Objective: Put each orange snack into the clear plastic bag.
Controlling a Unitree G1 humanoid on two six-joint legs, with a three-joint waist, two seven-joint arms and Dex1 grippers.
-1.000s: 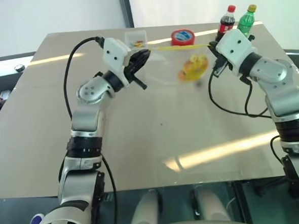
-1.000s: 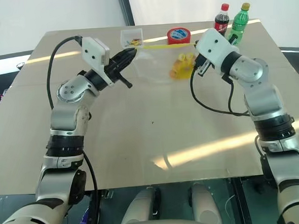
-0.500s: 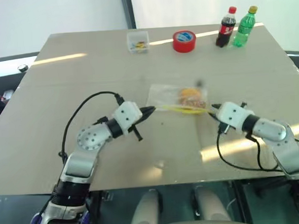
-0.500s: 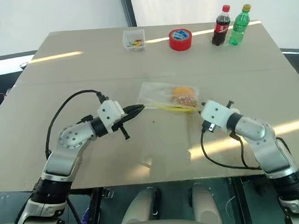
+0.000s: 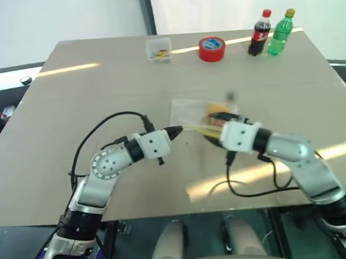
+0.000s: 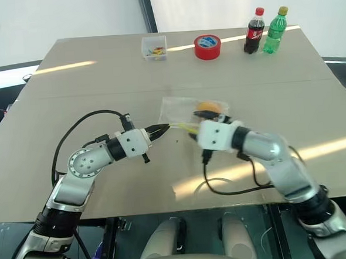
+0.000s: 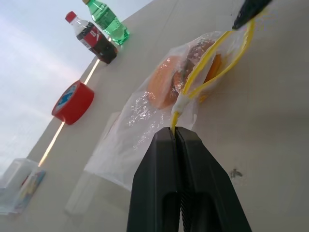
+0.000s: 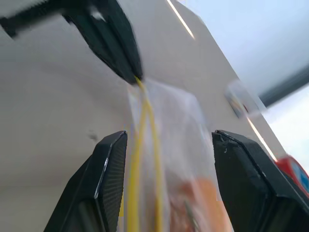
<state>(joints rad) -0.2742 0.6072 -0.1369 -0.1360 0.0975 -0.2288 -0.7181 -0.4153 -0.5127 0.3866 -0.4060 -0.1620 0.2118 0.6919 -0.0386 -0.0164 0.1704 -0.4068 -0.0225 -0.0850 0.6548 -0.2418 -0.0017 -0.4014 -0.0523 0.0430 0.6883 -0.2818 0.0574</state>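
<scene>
Left eye view: clear plastic bag (image 5: 204,117) lies flat mid-table, orange snacks (image 5: 219,110) inside it. Left gripper (image 5: 177,130) clenched on the bag's yellow seal strip (image 5: 197,128) end. Right gripper (image 5: 214,124) at the strip's other side, over the bag.
Far edge of table (image 5: 99,81): small clear box (image 5: 159,49), red tape roll (image 5: 211,48), cola bottle (image 5: 260,32), green bottle (image 5: 280,31).
Left wrist view: fingers (image 7: 164,193) pinched together on strip.
Right wrist view: fingers (image 8: 251,179) spread apart, released, straddling the bag.
</scene>
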